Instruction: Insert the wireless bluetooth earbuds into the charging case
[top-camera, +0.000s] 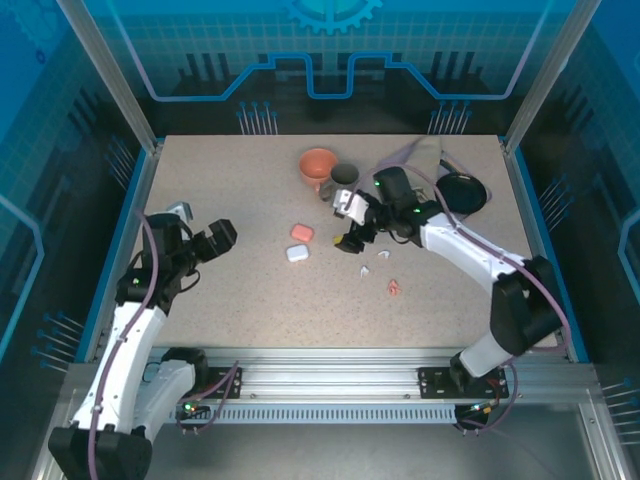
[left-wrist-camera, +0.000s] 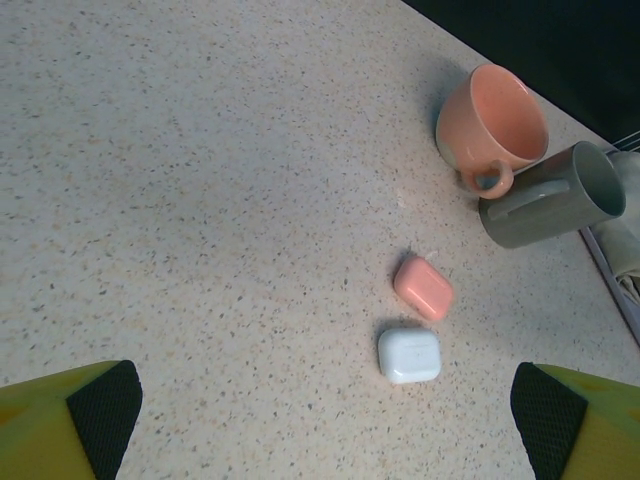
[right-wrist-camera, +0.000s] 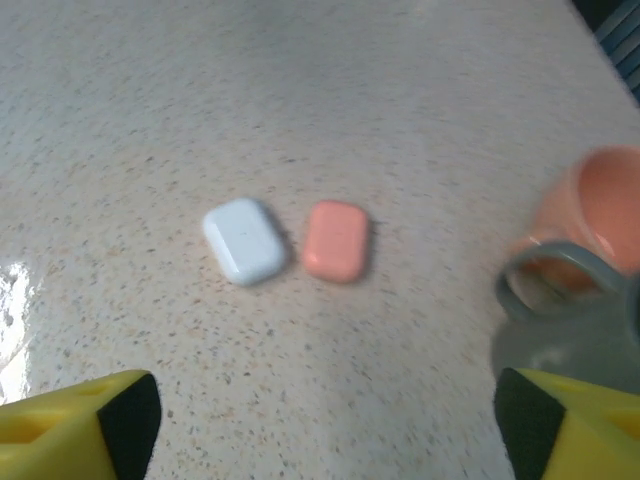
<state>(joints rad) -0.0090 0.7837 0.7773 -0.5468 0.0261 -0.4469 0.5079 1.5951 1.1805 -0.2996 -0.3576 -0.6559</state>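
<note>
Two hands, both spread wide, nothing between the fingers. Left hand hovers over the table, left side. Pink case and white case lie mid-table, lids shut. Right hand is just right of them. White earbuds and pink earbuds lie loose on the table, right of the cases.

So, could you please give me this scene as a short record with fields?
left gripper: open, empty
right gripper: open, empty, near the cases, touching neither
white case: lid shut, close beside the pink case
pink case: lid shut
earbuds: white earbuds and pink earbuds loose on the table, none in a case
mugs: orange mug and grey mug, together behind the cases
</note>
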